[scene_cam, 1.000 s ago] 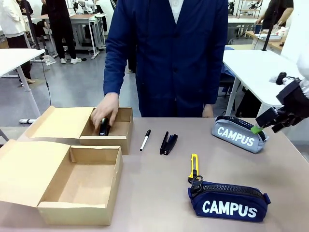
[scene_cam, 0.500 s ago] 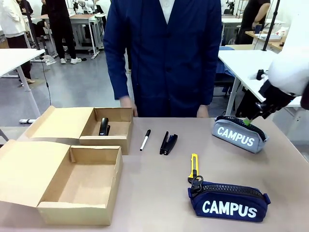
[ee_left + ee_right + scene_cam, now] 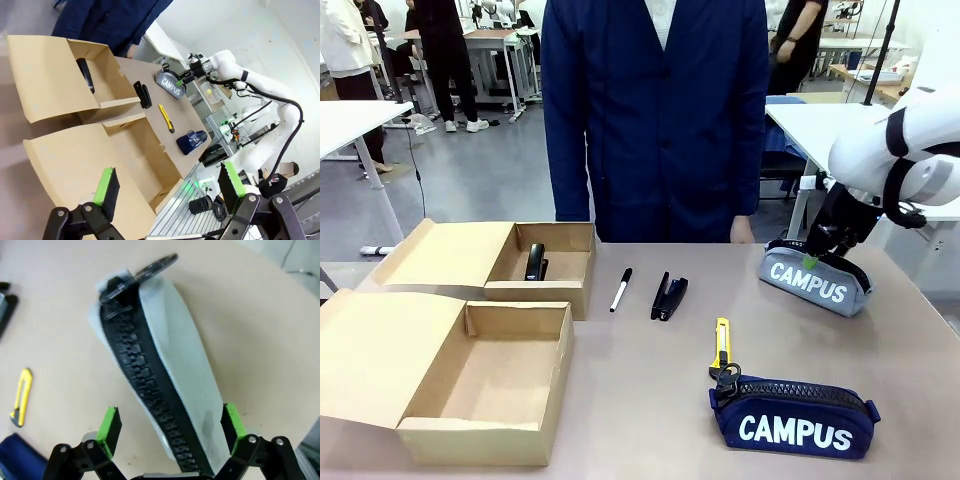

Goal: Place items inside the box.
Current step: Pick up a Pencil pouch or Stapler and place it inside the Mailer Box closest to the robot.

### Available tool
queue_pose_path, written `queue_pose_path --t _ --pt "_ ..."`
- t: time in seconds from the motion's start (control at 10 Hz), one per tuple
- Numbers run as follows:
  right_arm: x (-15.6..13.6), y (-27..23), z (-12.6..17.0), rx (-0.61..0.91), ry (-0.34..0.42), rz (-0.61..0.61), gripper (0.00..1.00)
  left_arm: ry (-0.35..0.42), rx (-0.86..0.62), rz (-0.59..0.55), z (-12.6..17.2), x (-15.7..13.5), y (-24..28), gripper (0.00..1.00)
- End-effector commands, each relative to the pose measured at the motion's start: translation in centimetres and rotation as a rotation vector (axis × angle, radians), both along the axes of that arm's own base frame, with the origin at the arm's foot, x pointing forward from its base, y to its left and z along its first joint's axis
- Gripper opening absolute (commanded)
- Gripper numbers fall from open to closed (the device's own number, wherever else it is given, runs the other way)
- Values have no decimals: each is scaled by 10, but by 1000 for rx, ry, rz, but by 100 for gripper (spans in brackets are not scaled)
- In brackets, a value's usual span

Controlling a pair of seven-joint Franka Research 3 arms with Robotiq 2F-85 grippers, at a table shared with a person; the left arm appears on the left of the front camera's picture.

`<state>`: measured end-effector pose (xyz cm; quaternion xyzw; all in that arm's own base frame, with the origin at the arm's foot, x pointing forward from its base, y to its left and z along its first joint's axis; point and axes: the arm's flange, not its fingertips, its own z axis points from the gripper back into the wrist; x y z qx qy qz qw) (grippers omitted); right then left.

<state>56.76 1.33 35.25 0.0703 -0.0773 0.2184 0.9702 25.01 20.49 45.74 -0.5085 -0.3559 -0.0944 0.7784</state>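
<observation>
Cardboard up front: the near box (image 3: pixel 470 375) sits open at the table's (image 3: pixel 640 400) near left corner, flap laid out flat, nothing in its tray that I can see. Off to the left, pointing towards the boxes, is the left pincer (image 3: pixel 169 182), jaws apart, holding nothing. Over by the near right corner lies the navy pouch (image 3: pixel 790 418), and the yellow utility knife (image 3: pixel 721 345) rests just beyond it, tip to the zip pull. Mid-table now: the marker pen (image 3: pixel 620 289) and the black stapler (image 3: pixel 668 296), side by side but apart. Left of them is the far box (image 3: pixel 578 262), with one dark item (image 3: pixel 535 262) already inside, a second stapler by the look of it.

And here's the action, towards the far right corner: the right pincer (image 3: pixel 171 426) is poised over the grey pouch (image 3: pixel 810 280), jaws spread wide with a green pad on each side of it, not clamped. I'd call this the reach for the pick, with the grasp not yet made.

That pouch is soft grey fabric, a chunky black zip along its top, ring pull at one end, white "CAMPUS" on the side. It nearly fills the gap, so the next move wants a straight drop and a square squeeze across the body, then a long carry leftward to a box. The person (image 3: pixel 655 110) stands at the far edge.
</observation>
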Motion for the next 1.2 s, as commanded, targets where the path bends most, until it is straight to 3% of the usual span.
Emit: queue_pose_path --t 0.0,0.4,0.5,0.6,0.7,0.8,0.9,1.1 --pt "2 -8 -5 -14 54 32 100 -30 -8 -3 2 0 0 100" --pt "-2 -5 -15 -27 55 45 100 -30 -8 -3 2 0 0 100" --pt "-2 -5 -16 -27 45 35 40 -30 -8 -3 2 0 0 100" --pt "-2 -5 -17 -19 31 27 40 -30 -8 -3 2 0 0 100" --pt "-3 -5 -18 -15 23 25 0 -30 -8 -3 2 0 0 100" --pt "-4 -6 -18 -13 21 22 34 -30 -8 -3 2 0 0 100" --pt "-5 -7 -18 -3 16 16 0 -30 -8 -3 2 0 0 100" --pt "-10 -9 -19 -13 20 13 0 -30 -8 -3 2 0 0 100"
